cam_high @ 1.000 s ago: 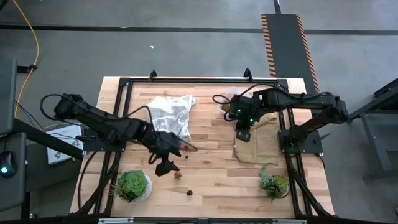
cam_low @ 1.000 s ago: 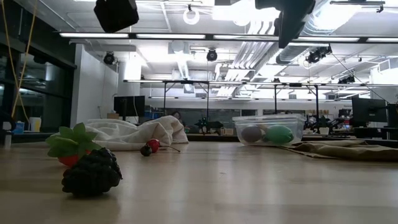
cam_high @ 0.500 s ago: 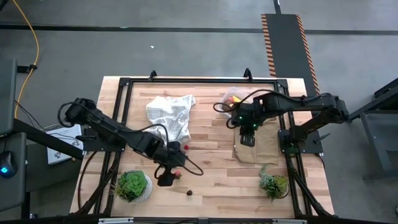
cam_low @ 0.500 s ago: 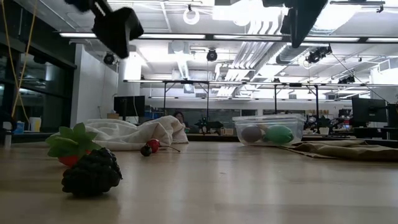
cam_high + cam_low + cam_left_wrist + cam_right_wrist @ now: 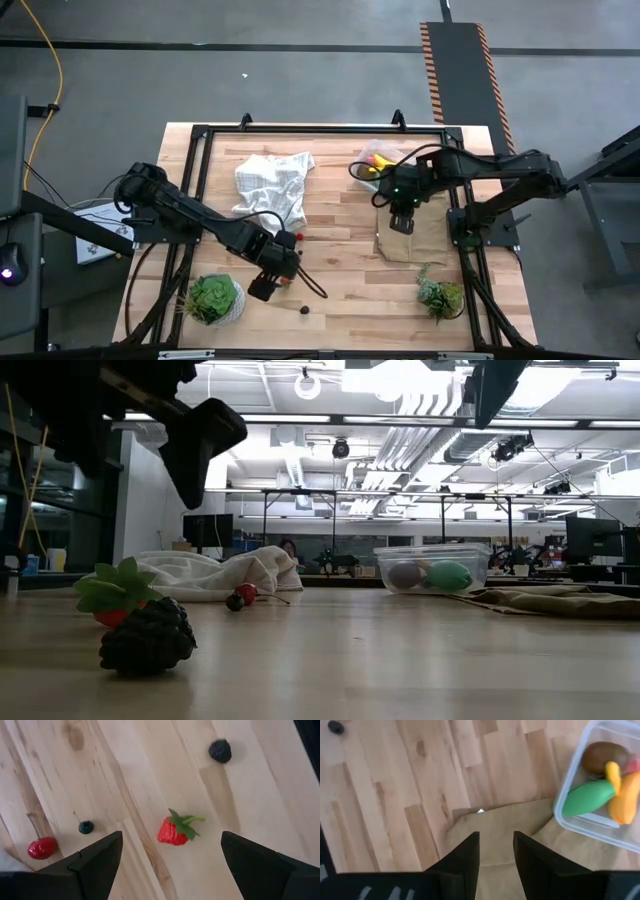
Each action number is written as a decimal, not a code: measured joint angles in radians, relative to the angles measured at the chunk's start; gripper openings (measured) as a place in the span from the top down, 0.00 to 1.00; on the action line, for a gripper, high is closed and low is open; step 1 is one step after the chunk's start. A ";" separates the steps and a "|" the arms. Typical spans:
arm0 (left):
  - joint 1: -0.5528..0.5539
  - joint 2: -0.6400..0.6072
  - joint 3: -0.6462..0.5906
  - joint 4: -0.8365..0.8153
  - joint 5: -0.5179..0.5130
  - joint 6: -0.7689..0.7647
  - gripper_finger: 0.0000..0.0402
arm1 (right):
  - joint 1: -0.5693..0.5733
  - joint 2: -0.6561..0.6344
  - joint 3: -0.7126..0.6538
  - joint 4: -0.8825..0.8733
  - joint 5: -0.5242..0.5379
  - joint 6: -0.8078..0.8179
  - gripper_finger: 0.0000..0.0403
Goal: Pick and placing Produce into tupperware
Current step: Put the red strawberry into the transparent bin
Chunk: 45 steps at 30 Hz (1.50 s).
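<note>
My left claw (image 5: 170,865) hangs with jaws wide over the worktop's near-left part, the strawberry (image 5: 175,830) lying between my fingers' line of sight. My right claw (image 5: 495,855) waits, jaws narrow and empty, above the brown cloth (image 5: 505,830) by the tub (image 5: 378,160) at the far right edge, which already holds produce. The strawberry looks light, stiff and slick; I would pinch its red body across the middle, not the leaves. The blackberry (image 5: 220,751) lies nearer the front edge.

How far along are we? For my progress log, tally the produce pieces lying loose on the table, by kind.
Strawberry: 1
Blackberry: 1
Cherry: 1
Blueberry: 1
Total: 4
</note>
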 joint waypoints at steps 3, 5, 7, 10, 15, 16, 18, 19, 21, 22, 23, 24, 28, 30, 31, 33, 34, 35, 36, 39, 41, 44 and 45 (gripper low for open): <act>0.000 0.018 0.000 0.004 0.002 0.045 0.18 | 0.000 -0.021 0.000 -0.001 0.018 0.028 0.73; 0.000 0.024 -0.002 -0.001 0.016 0.070 0.18 | 0.000 -0.034 0.000 -0.002 0.033 0.048 0.73; 0.000 0.036 0.001 0.021 0.021 0.090 0.18 | 0.000 -0.044 0.000 -0.002 0.041 0.066 0.73; -0.001 0.054 0.000 0.018 0.021 0.130 0.18 | 0.000 -0.059 0.000 -0.003 0.047 0.090 0.73; -0.001 0.095 -0.001 0.006 0.019 0.175 0.18 | 0.000 -0.075 0.000 -0.002 0.062 0.134 0.73; -0.001 0.098 -0.001 0.000 0.016 0.177 0.19 | 0.000 -0.075 0.000 -0.002 0.063 0.141 0.73; -0.002 0.105 -0.001 0.009 0.011 0.178 0.20 | 0.000 -0.075 0.000 -0.005 0.063 0.148 0.73; -0.002 0.109 0.000 0.012 0.005 0.182 0.22 | 0.000 -0.075 0.000 -0.005 0.063 0.149 0.73; -0.002 0.111 -0.001 0.005 0.001 0.184 0.26 | 0.000 -0.075 0.000 -0.005 0.063 0.149 0.73; -0.002 0.110 -0.001 0.011 0.001 0.183 0.28 | 0.000 -0.074 0.000 -0.005 0.063 0.149 0.73; -0.002 0.110 -0.001 0.013 0.001 0.183 0.31 | 0.000 -0.074 0.000 -0.005 0.063 0.149 0.73; -0.002 0.110 -0.001 0.013 0.001 0.183 0.33 | 0.000 -0.074 0.000 -0.005 0.062 0.149 0.73; -0.002 0.110 -0.001 0.016 0.001 0.176 0.41 | 0.000 -0.074 0.000 -0.005 0.062 0.148 0.73; -0.002 0.110 -0.001 0.019 0.002 0.176 0.43 | 0.000 -0.074 0.000 -0.005 0.062 0.147 0.73; -0.002 0.110 -0.001 0.020 0.002 0.176 0.44 | 0.000 -0.074 0.000 -0.005 0.062 0.147 0.73; -0.002 0.110 -0.001 0.021 0.002 0.176 0.43 | 0.000 -0.074 0.000 -0.005 0.062 0.147 0.73; -0.002 0.110 -0.001 0.022 0.003 0.176 0.43 | 0.000 -0.074 0.000 -0.005 0.062 0.146 0.73; -0.002 0.110 -0.001 0.021 0.003 0.176 0.42 | 0.000 -0.074 0.000 -0.005 0.062 0.145 0.73; -0.002 0.110 -0.001 0.021 0.007 0.176 0.41 | 0.000 -0.074 0.000 -0.005 0.062 0.144 0.73; -0.002 0.110 -0.001 0.022 0.013 0.176 0.37 | 0.000 -0.074 0.000 -0.005 0.062 0.144 0.73; -0.002 0.110 -0.001 0.022 0.013 0.180 0.35 | 0.000 -0.074 0.000 -0.005 0.062 0.144 0.73; -0.002 0.110 -0.001 0.025 0.035 0.192 0.32 | 0.000 -0.074 0.000 -0.005 0.062 0.144 0.73; -0.002 0.110 -0.001 0.025 0.049 0.200 0.31 | 0.000 -0.074 0.000 -0.005 0.062 0.144 0.73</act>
